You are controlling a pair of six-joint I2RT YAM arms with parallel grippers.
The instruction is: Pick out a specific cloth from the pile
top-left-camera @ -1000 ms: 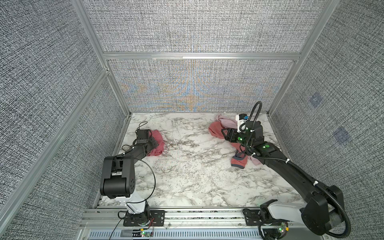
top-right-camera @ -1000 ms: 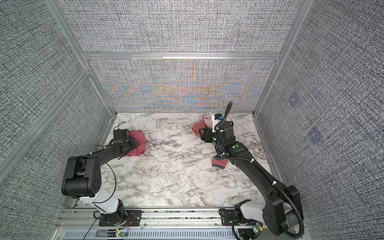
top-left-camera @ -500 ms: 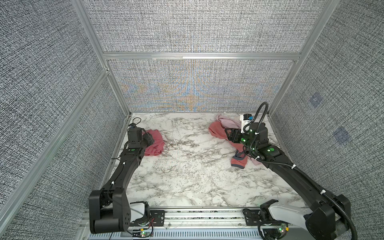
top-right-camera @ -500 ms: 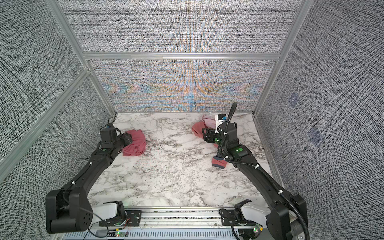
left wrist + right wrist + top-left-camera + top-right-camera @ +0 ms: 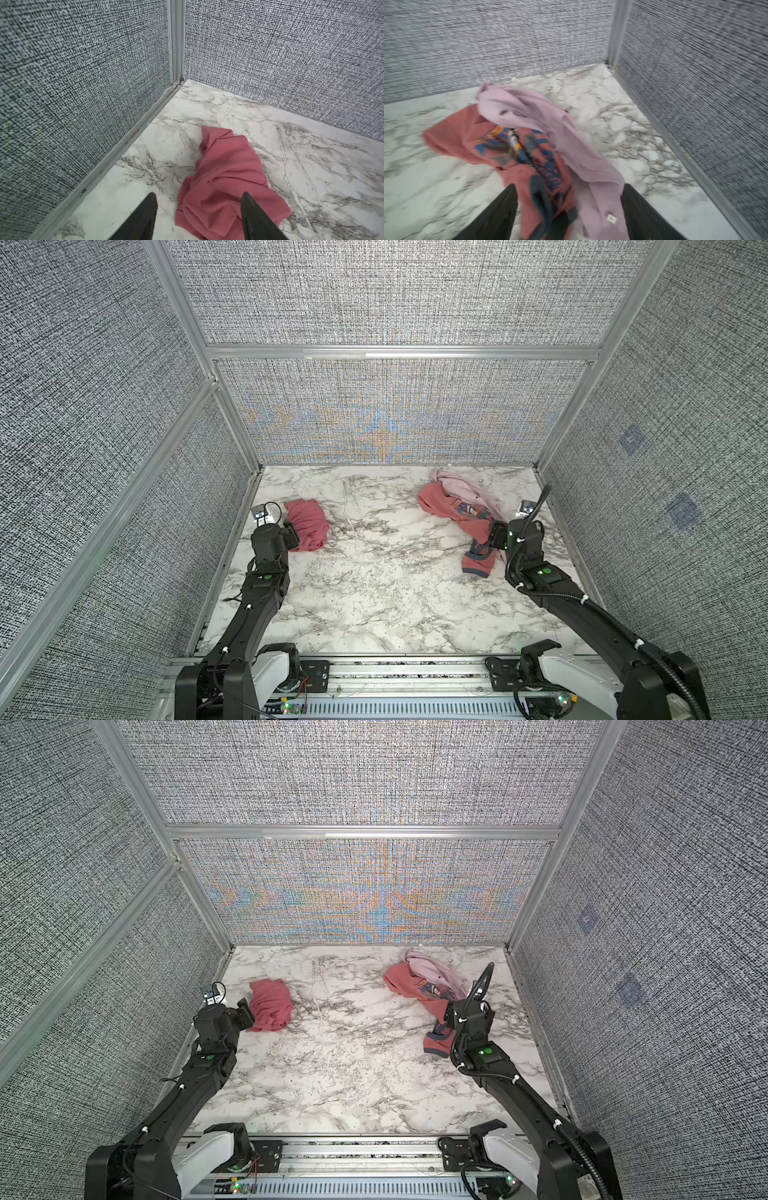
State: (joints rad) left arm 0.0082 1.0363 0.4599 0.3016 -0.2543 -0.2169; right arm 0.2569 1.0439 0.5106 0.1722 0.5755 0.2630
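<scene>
Pulled back since a second ago: left gripper (image 5: 198, 194), spread wide, gripping nothing, at near edge of cloth (image 5: 307, 522). Plain dusty-red knit, crumpled, alone on marble table (image 5: 374, 572) by left wall. Right gripper (image 5: 569, 185) likewise retreated, spread over pile (image 5: 457, 502) of printed red and lilac. White tag (image 5: 611, 218) unreadable.

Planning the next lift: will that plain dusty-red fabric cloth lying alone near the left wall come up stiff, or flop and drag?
Probably floppy: the plain dusty-red fabric cloth lies crumpled in soft folds, so a pinch should leave the rest hanging. It looks thin, so likely light. A trailing edge may drag on the marble-patterned table.
</scene>
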